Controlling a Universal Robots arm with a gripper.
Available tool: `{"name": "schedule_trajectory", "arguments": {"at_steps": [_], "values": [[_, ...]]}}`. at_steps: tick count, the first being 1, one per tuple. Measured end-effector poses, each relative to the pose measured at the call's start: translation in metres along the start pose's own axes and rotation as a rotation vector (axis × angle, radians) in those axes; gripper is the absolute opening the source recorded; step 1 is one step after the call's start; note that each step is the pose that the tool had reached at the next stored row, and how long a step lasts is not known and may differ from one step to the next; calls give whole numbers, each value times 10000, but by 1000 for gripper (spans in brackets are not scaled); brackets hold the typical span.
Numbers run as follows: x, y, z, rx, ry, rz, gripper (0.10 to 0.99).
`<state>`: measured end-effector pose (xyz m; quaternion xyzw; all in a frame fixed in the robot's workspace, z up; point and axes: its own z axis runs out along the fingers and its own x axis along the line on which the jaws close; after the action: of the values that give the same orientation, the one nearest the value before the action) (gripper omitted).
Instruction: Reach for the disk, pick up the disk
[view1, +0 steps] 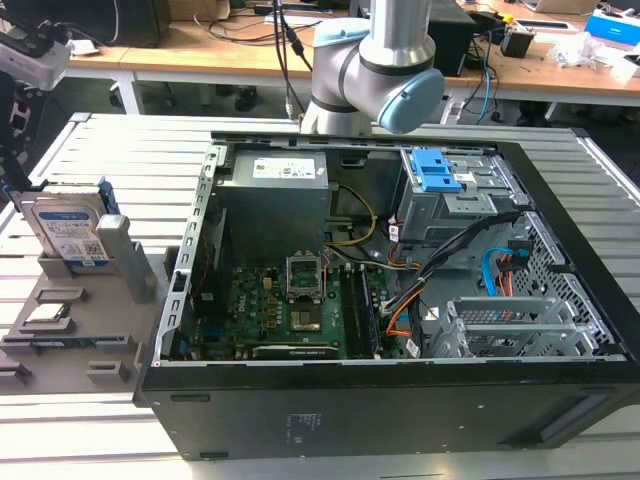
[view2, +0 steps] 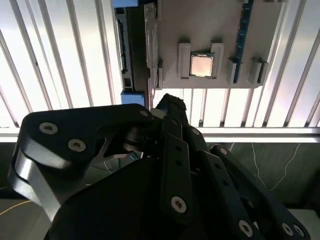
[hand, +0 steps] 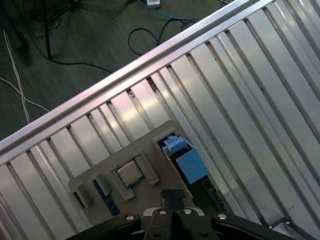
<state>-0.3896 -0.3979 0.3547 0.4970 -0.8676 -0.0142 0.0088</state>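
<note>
Exterior view gives me the disk (view1: 68, 232) standing on edge in a slot of the grey fixture plate (view1: 60, 350). It faces the camera with its label and sits at the exterior view's left of the open computer case (view1: 400, 410), on the slatted metal table (view1: 110, 140). A CPU chip (view1: 47, 313) lies flat in the plate, near the disk.

In the first wrist view I look down past the gripper (hand: 172, 196), whose jaws are pressed together with nothing between them. It hangs above the plate, with the disk's blue bracket (hand: 186, 161) just beside the fingertips and the chip (hand: 131, 172) on their other side. In the second wrist view the gripper (view2: 169, 104) is near the disk (view2: 124, 50), seen edge-on, and I see no contact.
</note>
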Motion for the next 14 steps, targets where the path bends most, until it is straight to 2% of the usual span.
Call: {"name": "schedule_trajectory", "arguments": {"at_steps": [5, 14], "values": [[0, 0, 0, 1, 18, -534, 106], [0, 0, 0, 2, 64, -1932, 106]]}}
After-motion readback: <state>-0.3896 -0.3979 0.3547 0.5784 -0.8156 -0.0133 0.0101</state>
